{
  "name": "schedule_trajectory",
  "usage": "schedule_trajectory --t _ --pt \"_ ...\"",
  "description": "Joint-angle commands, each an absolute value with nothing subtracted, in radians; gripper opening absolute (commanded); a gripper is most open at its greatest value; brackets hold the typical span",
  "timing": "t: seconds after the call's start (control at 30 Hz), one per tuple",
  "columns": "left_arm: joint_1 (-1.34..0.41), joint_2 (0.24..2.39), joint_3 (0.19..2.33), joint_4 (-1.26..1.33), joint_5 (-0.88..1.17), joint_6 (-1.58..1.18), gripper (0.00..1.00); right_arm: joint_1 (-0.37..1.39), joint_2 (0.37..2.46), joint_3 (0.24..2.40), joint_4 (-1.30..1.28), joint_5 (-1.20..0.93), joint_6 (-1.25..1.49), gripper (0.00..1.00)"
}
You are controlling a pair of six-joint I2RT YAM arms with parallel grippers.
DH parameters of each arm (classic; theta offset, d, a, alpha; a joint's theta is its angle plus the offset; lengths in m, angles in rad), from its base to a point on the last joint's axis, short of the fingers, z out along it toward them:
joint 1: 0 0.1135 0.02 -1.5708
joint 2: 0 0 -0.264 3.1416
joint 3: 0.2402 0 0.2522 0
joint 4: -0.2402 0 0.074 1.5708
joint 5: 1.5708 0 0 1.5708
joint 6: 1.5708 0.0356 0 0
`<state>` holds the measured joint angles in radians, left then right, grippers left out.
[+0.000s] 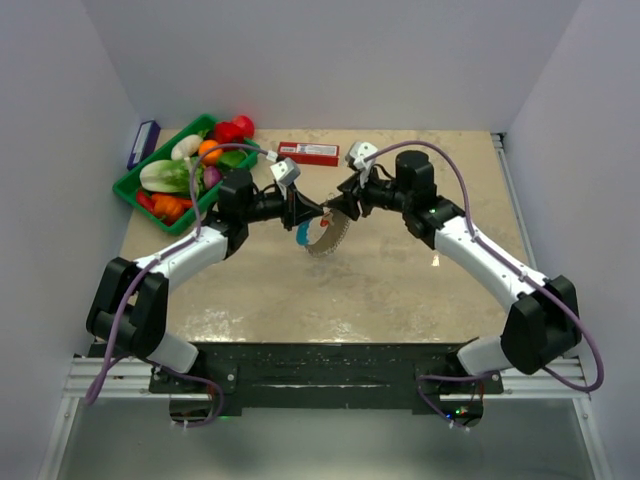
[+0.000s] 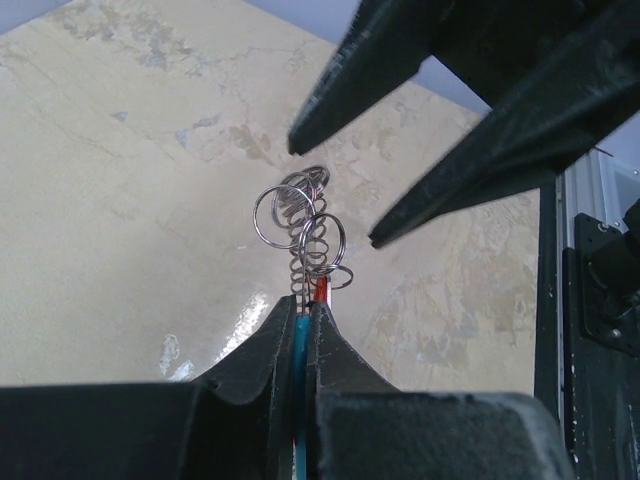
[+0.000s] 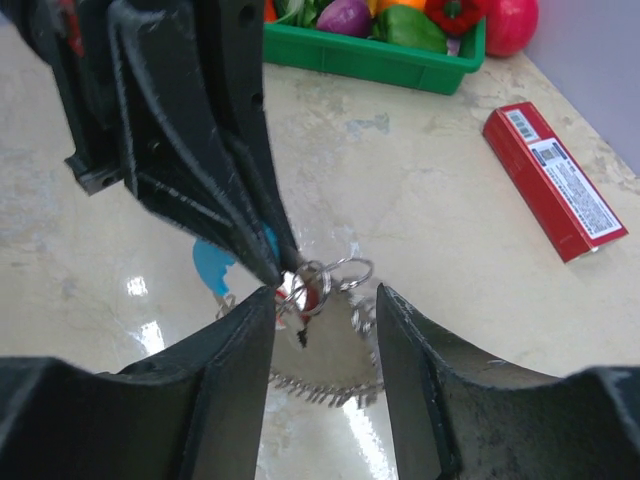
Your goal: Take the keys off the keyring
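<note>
Left gripper point(image 1: 316, 211) point(image 2: 303, 305): closed tight on the blue section of the keyring; the blue strip sits btw both fingers, seen well in the left wrist cam. Arm reaches toward table middle.
Right gripper point(image 1: 337, 209) point(image 3: 325, 300): jaws stand apart, nothing clamped. Small rings are in the gap, just beside one finger; the other finger is apart from them. It faces the left one, tips very near to each other.
Keyring point(image 1: 303, 236) point(image 3: 212, 270): hangs under the two grippers, over the table middle. Blue curved part is on the left arm's side; the rest is fringed w/ silvery wire coils. Whether its lowest part touches the table: cannot tell.
Wire coils: silvery, packed close in a jagged row, strung along the loop below the fingertips.
Red piece point(image 2: 321, 290) point(image 3: 313, 297): tiny, right at the left fingertips, among the small rings.
Small rings point(image 2: 283, 215) point(image 3: 345, 272): several thin wire circles, overlapping, sticking out past the left fingertips.
Table point(image 1: 400, 290): beige, marble-like, glossy w/ light reflections.
Green tray point(image 1: 128, 189) point(image 3: 370, 62): far-left corner, full of veg and fruit, well apart from the keyring.
Red box point(image 1: 308, 152) point(image 3: 555, 180): long, lies flat at the far side near the tray, white label on top.
</note>
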<state>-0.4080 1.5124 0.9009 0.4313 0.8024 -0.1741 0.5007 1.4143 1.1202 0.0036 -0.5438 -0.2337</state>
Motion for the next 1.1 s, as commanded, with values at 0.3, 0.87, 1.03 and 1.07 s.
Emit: schedule_trajectory --t 0.3,0.87,1.03,1.07 --pt "-0.414 1.477 0.896 0.495 0.856 -0.186 0.0 0.423 1.514 1.293 -0.073 -0.799 -0.095 0.49" --pt "-0.414 1.483 0.904 0.483 0.813 -0.196 0.0 0.413 1.485 1.367 -0.314 -0.798 -0.268 0.38" --pt "-0.414 1.483 0.907 0.48 0.798 -0.192 0.0 0.416 1.404 1.264 -0.279 -0.769 -0.354 0.36" --pt "-0.414 1.486 0.907 0.479 0.798 -0.192 0.0 0.42 1.393 1.235 -0.262 -0.761 -0.362 0.36"
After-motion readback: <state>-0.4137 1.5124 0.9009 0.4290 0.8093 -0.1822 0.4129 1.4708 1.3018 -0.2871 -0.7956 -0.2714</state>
